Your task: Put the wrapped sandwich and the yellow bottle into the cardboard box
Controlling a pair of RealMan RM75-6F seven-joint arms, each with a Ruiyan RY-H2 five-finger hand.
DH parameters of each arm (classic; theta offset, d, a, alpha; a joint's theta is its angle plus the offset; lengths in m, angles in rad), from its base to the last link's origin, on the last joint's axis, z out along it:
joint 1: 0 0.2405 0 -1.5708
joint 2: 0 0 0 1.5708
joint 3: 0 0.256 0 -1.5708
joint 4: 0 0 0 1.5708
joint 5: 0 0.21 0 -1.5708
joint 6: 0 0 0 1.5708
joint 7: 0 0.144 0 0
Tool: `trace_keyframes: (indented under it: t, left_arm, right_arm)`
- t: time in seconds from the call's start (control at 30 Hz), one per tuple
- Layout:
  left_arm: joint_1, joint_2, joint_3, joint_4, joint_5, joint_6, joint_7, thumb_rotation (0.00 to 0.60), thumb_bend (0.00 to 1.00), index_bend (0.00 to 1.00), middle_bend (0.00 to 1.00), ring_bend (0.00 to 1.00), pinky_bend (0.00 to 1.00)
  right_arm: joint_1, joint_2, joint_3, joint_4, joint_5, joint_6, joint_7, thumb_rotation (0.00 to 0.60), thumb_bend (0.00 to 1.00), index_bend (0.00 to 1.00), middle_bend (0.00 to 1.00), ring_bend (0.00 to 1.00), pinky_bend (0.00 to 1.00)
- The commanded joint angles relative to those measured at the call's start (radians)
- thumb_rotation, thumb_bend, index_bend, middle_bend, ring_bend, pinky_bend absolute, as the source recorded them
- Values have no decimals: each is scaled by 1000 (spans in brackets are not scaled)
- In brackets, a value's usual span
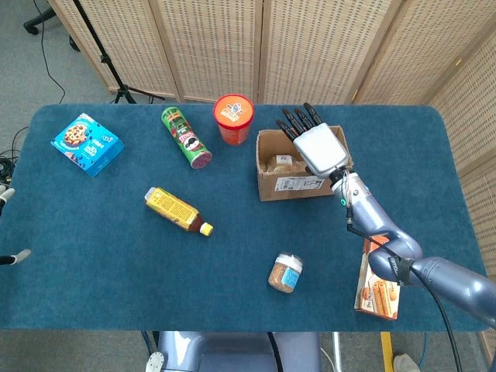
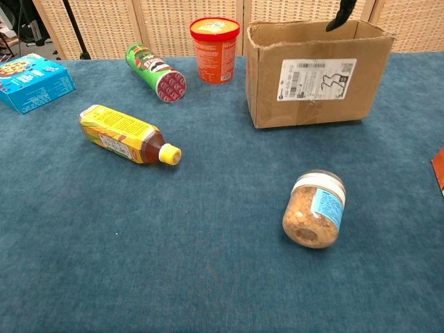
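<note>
Right hand is hovering over the cardboard box, fingers spread and holding nothing; the wrapped sandwich is lying inside, just beside it. That step looks done. Next comes the yellow bottle, lying well away on the table. A jar and a green can are sitting clear of that path.

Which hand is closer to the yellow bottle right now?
Neither, clearly. The right hand hovers open over the cardboard box, well to the right of the yellow bottle. The left hand is just in view at the left edge of the table.
</note>
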Motion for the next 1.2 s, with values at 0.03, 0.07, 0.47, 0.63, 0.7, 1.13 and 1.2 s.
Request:
trace_keyframes:
  t: [0.03, 0.07, 0.47, 0.63, 0.7, 1.13, 1.2]
  left_arm:
    - [1, -1, 0, 2, 1, 2, -1, 600, 0, 0, 0, 0, 0]
    - [1, -1, 1, 4, 3, 2, -1, 600, 0, 0, 0, 0, 0]
    - [-67, -60, 21, 125, 125, -30, 37, 600, 0, 0, 0, 0, 0]
    - [-148, -104, 20, 210, 236, -35, 43, 600, 0, 0, 0, 0, 0]
    - [-202, -132, 17, 249, 303, -39, 40, 600, 0, 0, 0, 0, 0]
    - [-491, -281, 57, 327, 464, -273, 54, 600, 0, 0, 0, 0, 0]
    - [-531, -313, 48, 323, 446, -331, 91, 600, 0, 0, 0, 0, 0]
  right_arm:
    - [-3, 16, 16, -40, 28, 34, -38, 600, 0, 0, 0, 0, 1]
    - [-6, 23, 19, -54, 32, 41, -42, 600, 0, 0, 0, 0, 1]
    - [-185, 243, 12, -360, -34, 277, -26, 600, 0, 0, 0, 0, 1]
    - [-338, 328, -76, -425, -107, 388, 38, 600, 0, 0, 0, 0, 1]
    - [-419, 344, -131, -420, -143, 449, 77, 600, 0, 0, 0, 0, 1]
    - [-661, 262, -241, -294, -218, 635, 250, 600, 0, 0, 0, 0, 0]
    - [-681, 257, -238, -289, -212, 651, 261, 600, 0, 0, 0, 0, 0]
